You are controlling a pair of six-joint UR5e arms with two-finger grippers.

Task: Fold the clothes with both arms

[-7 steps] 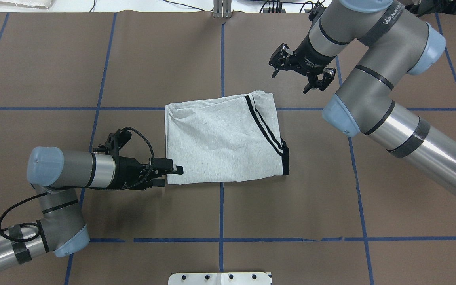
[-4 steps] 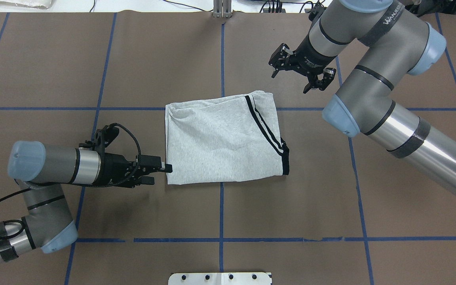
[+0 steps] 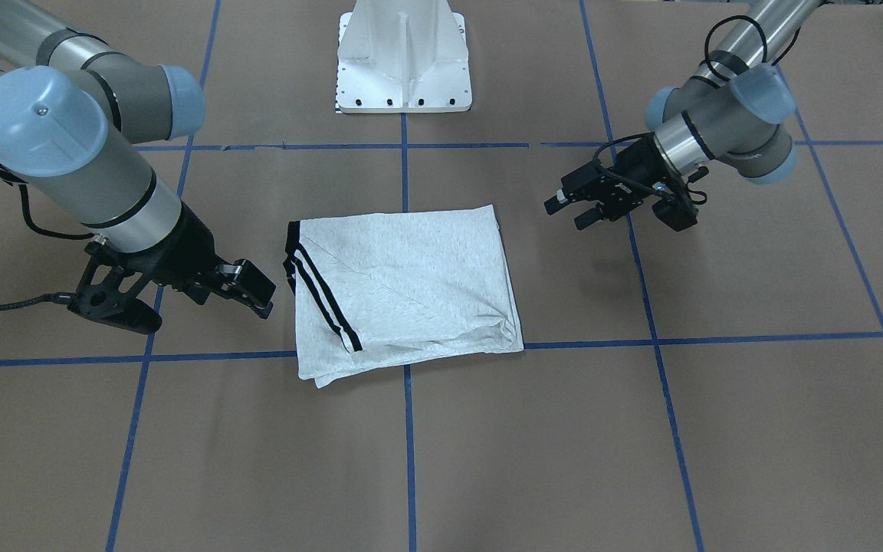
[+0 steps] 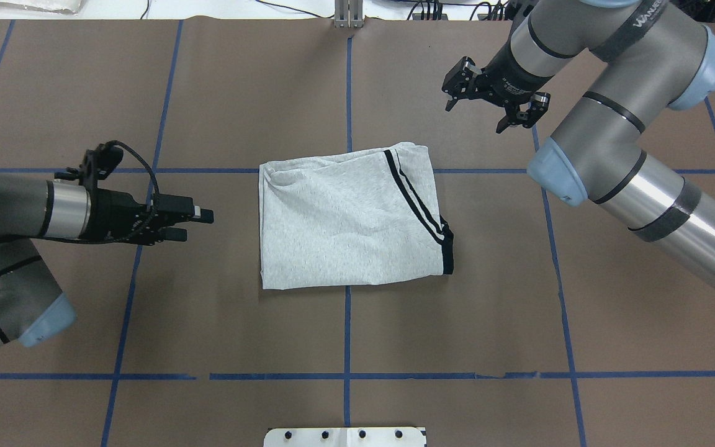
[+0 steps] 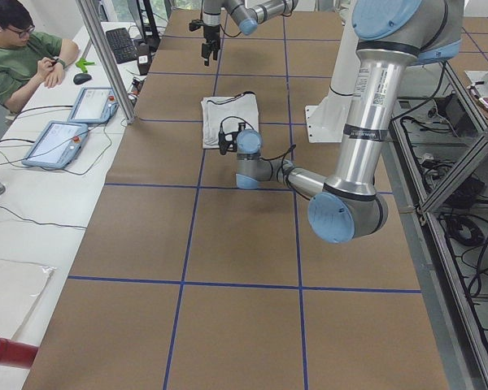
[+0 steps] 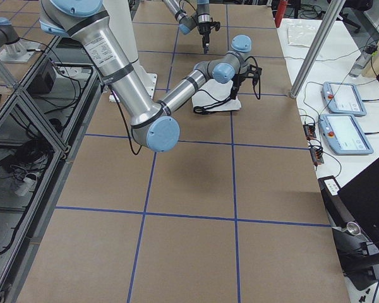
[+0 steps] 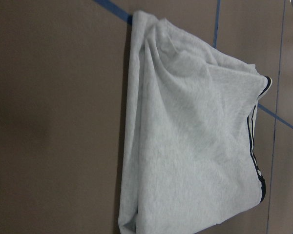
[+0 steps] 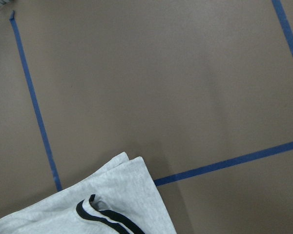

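Observation:
The grey T-shirt (image 4: 351, 217) lies folded into a rough rectangle at the table's middle, its black double stripes (image 4: 413, 198) facing up on the right part. The cartoon print is hidden. It also shows in the front view (image 3: 403, 291), the left wrist view (image 7: 185, 146) and the right wrist view (image 8: 112, 204). My left gripper (image 4: 193, 225) is open and empty, a short way left of the shirt and clear of it. My right gripper (image 4: 474, 117) is open and empty, beyond the shirt's far right corner.
The brown table cover carries a grid of blue tape lines (image 4: 347, 93). The white pedestal base (image 4: 345, 436) is at the near edge. A metal post (image 4: 348, 12) stands at the far edge. An operator (image 5: 16, 49) sits at a side table with tablets.
My left gripper has drawn back to the left and farther up the table, away from the shirt's near left corner. My right gripper has moved a little right and away. The shirt has not moved.

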